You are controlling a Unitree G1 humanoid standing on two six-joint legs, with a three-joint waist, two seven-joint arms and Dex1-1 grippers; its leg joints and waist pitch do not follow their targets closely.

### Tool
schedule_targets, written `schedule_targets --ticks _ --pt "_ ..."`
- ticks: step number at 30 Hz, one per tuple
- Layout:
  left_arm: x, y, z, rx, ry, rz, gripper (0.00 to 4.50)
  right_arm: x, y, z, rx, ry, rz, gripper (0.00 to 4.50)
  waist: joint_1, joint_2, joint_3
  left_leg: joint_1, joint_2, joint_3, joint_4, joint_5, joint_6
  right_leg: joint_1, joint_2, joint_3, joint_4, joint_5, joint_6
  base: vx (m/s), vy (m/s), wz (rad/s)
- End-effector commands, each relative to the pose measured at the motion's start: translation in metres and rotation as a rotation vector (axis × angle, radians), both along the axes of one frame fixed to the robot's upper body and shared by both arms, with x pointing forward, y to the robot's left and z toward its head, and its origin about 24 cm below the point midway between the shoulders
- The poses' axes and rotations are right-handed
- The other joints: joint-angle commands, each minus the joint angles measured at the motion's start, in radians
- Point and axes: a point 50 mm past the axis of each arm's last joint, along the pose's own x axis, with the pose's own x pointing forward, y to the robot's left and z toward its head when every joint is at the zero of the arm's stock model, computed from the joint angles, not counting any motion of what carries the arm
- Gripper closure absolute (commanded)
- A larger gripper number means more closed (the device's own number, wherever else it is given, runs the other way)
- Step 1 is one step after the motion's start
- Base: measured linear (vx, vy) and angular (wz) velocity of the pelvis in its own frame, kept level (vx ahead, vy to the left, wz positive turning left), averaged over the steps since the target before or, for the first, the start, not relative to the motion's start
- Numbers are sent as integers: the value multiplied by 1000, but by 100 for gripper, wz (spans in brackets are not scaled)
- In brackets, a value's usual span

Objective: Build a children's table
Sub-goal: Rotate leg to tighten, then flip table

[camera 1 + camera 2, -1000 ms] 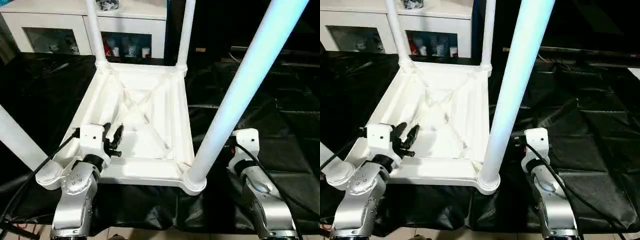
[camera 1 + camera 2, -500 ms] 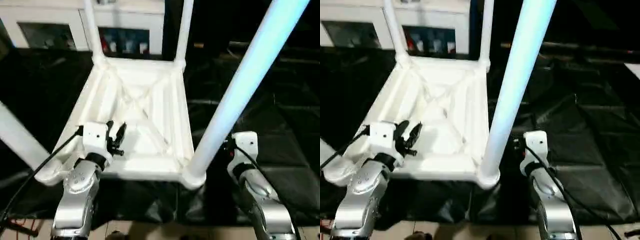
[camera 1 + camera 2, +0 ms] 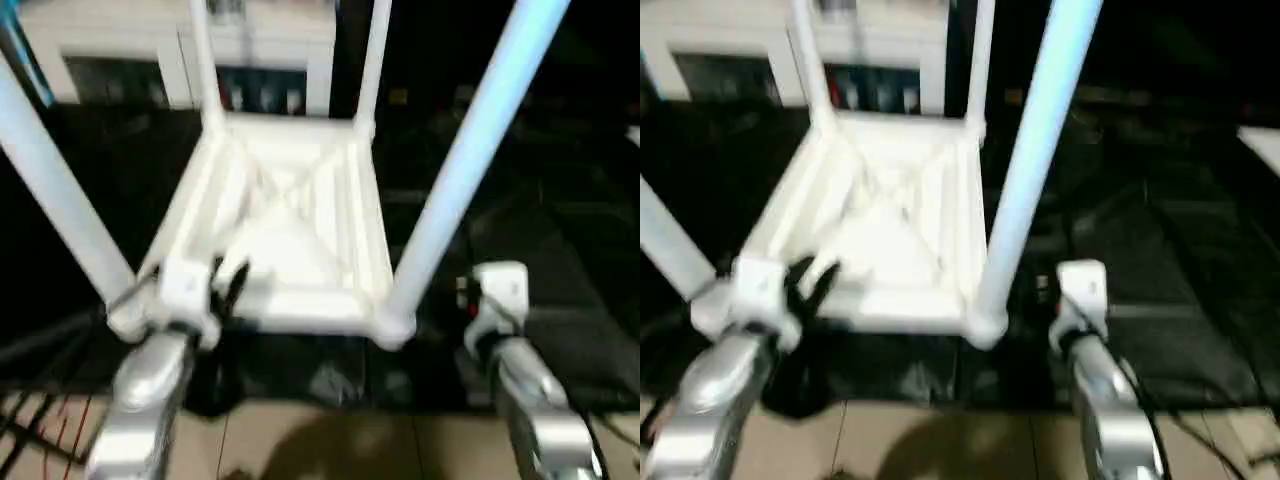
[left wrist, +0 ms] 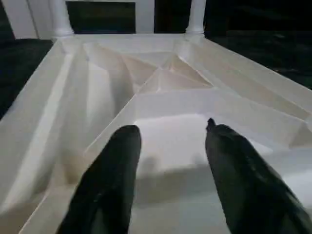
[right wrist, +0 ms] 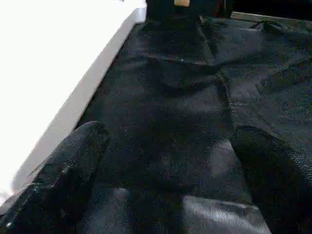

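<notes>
White plastic tabletop (image 3: 290, 215), upside down, four legs up: left pincer (image 4: 168, 146) spread empty over its near ribbed edge; right pincer (image 5: 165, 161) spread wide beside it above black sheet (image 5: 195, 83).

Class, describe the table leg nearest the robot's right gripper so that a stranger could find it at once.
Start at the upturned white tabletop on the black sheet. Four legs rise from its corners; take the near corner beside the right gripper. That leg looks the thickest and has a bluish tint.

A white cabinet (image 3: 180, 50) with glass doors stands at the upper left. Black sheeting (image 3: 1180, 230) covers the ground; tan floor (image 3: 330, 450) shows along the bottom.
</notes>
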Motion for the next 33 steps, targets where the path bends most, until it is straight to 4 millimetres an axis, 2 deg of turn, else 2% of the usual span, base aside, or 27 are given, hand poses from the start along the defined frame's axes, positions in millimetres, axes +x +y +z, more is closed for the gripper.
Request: schedule_targets --ticks 1,2,3,5,6,7,8,9,10,11,12,13,14,15,16,18,20,22,23,25,27,28,29,31,33 --pt "-13 2 7 -48 -34 -46 190 -5 -9 8 38 -33 59 0 -8 17 -40 20 49 -14 -115 -456 -41 12 -53 45 -99 -271 -144 0 0 0" --pt "-16 2 7 -58 -34 -52 177 -6 -10 8 42 -36 75 0 -8 17 -40 20 49 -14 -115 -456 -41 12 -53 45 -99 -271 -144 0 0 0" --pt "-25 4 7 -85 -36 -70 170 -9 -11 10 51 -41 116 0 -7 8 -39 5 49 -9 -116 -407 -18 18 -58 48 -104 -283 -131 0 0 0" --pt "-38 9 5 -137 -24 -96 170 -14 -12 14 73 -45 218 0 -6 6 -36 10 47 -4 -113 -418 -9 8 -59 53 -113 -360 -117 0 0 0" --pt "-38 9 5 -137 -24 -96 149 -14 -12 14 73 -45 218 0 -4 4 -33 7 46 -1 -115 -408 -5 5 -60 56 -119 -399 -106 0 0 0" --pt "-49 16 0 -133 9 -150 135 -19 -15 17 72 -45 290 0 -3 -6 -36 11 44 3 -111 -394 3 2 -61 57 -125 -428 -93 0 0 0" --pt "-51 17 0 -131 14 -156 129 -19 -16 17 72 -44 300 0 -3 -6 -36 11 44 3 -111 -394 3 2 -61 57 -125 -428 -93 0 0 0" --pt "-69 33 -5 -105 79 -239 129 -28 -21 21 80 -28 425 0 6 -5 -38 6 43 2 -112 -348 25 7 -61 59 -124 -419 -77 0 0 0" --pt "-74 37 -6 -98 96 -260 129 -30 -22 22 84 -23 455 0 1 -5 -32 0 45 3 -118 -345 29 6 -57 60 -124 -419 -71 0 0 0" --pt "-77 46 -6 -85 125 -278 119 -33 -22 23 84 -9 510 0 0 -11 -35 3 46 4 -117 -341 29 3 -55 58 -124 -418 -73 0 0 0" --pt "-77 46 -6 -85 125 -278 102 -33 -22 23 84 -9 510 0 0 -11 -35 3 46 4 -117 -341 29 3 -55 58 -124 -418 -73 0 0 0" --pt "-83 71 2 -53 133 -268 92 -42 -20 25 108 37 635 0 5 -13 -42 9 46 5 -111 -314 36 2 -56 60 -118 -375 -94 0 0 0" --pt "-85 82 7 -25 130 -256 89 -46 -19 25 122 61 690 0 10 -8 -39 6 49 5 -114 -289 50 3 -49 60 -113 -307 -104 0 0 0" --pt "-90 102 16 34 127 -218 84 -53 -15 26 146 109 780 0 8 -14 -42 7 47 7 -112 -279 58 5 -45 57 -111 -273 -111 0 0 0" --pt "-90 102 16 34 127 -218 72 -53 -15 26 146 109 780 0 10 -10 -39 6 47 5 -113 -282 63 5 -44 56 -108 -261 -116 0 0 0" --pt "-95 116 21 61 139 -190 47 -59 -14 26 163 153 842 0 8 -12 -37 10 51 5 -119 -320 54 3 -46 54 -110 -290 -119 0 0 0" --pt "-100 128 25 57 147 -153 37 -60 -10 27 187 166 895 0 8 -10 -35 21 54 3 -123 -382 26 -1 -51 56 -114 -336 -124 0 0 0" --pt "-97 136 28 88 120 -97 13 -60 -4 28 191 163 934 0 8 -11 -31 26 55 3 -128 -419 13 -5 -50 58 -118 -355 -119 0 0 0" --pt "-94 138 30 75 105 -73 13 -58 -2 28 186 159 948 0 8 -16 -31 27 55 2 -128 -436 4 -4 -53 60 -119 -377 -114 0 0 0" --pt "-83 138 33 51 59 -31 4 -52 4 28 175 141 966 0 12 -7 -30 39 53 1 -126 -476 -18 -12 -57 62 -125 -427 -111 0 0 0" --pt "-79 136 33 31 51 -30 4 -49 7 28 174 136 980 0 11 -13 -32 34 54 -2 -130 -466 -31 -6 -56 60 -121 -393 -112 0 0 0" --pt "-66 130 31 16 34 -35 4 -41 16 27 167 122 999 0 11 -13 -34 35 55 -1 -130 -465 -32 -6 -56 60 -120 -382 -113 0 0 0" --pt "-65 130 31 14 32 -36 4 -40 17 27 167 120 1000 0 8 -9 -36 38 52 1 -127 -465 -36 -8 -53 59 -119 -361 -120 0 0 0" --pt "-48 120 26 -16 21 -39 4 -27 30 23 172 99 994 0 7 -12 -39 36 51 2 -126 -445 -38 -5 -55 59 -114 -333 -133 0 0 0" --pt "-40 116 21 -31 29 -39 4 -22 36 20 173 89 995 0 6 -12 -40 33 49 1 -126 -428 -41 -1 -58 59 -113 -340 -134 0 0 0"
